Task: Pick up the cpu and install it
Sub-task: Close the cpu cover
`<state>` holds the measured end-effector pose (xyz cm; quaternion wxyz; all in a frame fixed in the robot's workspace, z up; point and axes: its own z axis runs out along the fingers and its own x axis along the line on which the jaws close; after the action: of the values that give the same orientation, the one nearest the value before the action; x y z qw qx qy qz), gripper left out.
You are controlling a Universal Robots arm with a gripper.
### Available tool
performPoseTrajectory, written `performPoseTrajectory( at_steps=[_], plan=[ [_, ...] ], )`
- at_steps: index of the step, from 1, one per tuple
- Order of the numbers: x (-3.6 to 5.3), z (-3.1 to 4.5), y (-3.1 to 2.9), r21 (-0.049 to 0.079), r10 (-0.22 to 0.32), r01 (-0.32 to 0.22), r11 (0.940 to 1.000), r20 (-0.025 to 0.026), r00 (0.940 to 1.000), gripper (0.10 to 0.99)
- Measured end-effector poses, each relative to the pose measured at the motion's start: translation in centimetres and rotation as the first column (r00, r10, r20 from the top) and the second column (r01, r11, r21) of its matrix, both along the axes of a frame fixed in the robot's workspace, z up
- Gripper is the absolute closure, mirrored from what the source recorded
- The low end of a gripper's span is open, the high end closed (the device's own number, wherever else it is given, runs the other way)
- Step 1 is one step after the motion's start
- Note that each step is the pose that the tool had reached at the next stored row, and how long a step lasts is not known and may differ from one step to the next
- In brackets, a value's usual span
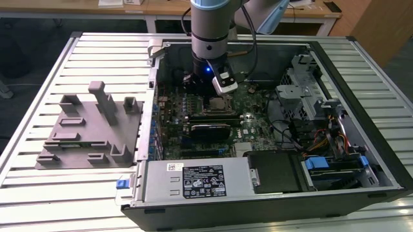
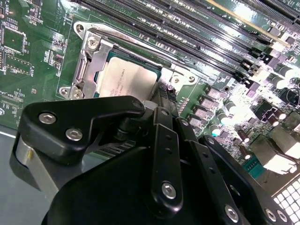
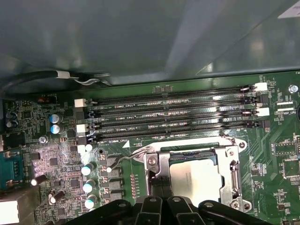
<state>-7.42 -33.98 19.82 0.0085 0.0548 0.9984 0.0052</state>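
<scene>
Cpu (image 3: 194, 176) lies flat in the socket (image 3: 154, 161), just beside the claw (image 3: 159, 187) tip. The claw's closed.

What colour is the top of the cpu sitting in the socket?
The cpu has a shiny silver top, shown best in the second wrist view.
</scene>
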Motion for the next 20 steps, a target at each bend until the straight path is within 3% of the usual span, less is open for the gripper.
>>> performPoseTrajectory(
  at_steps=[9,16,20],
  plan=[
    [0.24,-0.03,0.00,0.000,0.000,0.000,1.0000,-0.0001,1.0000,0.980],
    [0.63,-0.01,0.01,0.000,0.000,0.000,1.0000,-0.0036,1.0000,0.980],
    [0.64,0.41,0.01,0.000,0.000,0.000,1.0000,-0.0040,1.0000,0.980]
  ],
)
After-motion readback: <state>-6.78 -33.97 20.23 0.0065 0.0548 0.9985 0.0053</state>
